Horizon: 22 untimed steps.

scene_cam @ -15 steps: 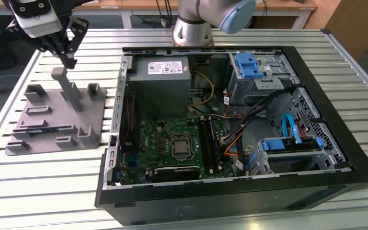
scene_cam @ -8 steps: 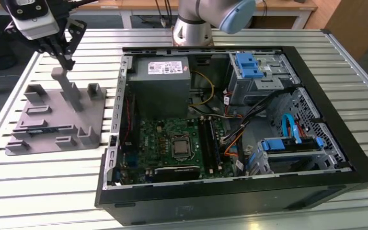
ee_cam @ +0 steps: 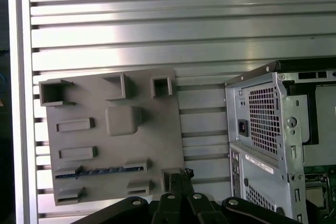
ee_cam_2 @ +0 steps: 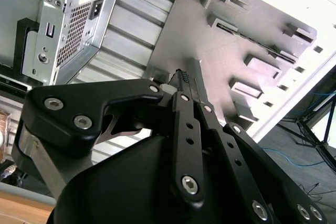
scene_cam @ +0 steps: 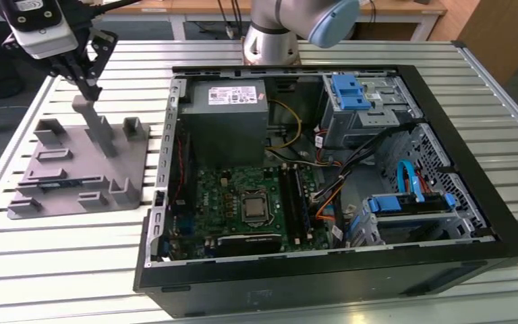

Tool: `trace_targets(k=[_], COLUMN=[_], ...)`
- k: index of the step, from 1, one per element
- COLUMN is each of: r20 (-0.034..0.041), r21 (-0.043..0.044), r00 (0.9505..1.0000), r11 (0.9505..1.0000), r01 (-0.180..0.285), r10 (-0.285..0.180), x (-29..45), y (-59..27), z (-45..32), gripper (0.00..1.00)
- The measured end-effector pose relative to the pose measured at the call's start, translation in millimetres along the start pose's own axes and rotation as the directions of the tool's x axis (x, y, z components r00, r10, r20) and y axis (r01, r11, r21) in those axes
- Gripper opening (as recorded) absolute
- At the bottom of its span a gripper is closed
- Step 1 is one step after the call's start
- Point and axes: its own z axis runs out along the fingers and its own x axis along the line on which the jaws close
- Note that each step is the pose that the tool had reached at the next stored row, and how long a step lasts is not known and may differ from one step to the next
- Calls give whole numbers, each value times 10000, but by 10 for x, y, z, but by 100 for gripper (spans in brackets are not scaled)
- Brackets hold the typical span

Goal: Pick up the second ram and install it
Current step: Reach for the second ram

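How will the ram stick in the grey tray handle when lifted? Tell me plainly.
The second ram looks like a thin flat board, so it is probably stiff and light. It seems to stand on edge between holders of the grey tray, so it would likely tip over once freed unless held. Its narrow edge probably offers little grip.

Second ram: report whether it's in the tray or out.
In the tray. The second ram lies along a slot between two holders of the grey tray, apart from the gripper.
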Motion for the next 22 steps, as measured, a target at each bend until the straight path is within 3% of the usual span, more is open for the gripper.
trace_targets(k=[22], r20=[0], r21=[0], r00=[10000], r11=[10000], r01=[-1], r10=[1], x=[255], y=[-21], z=[48], gripper=[10])
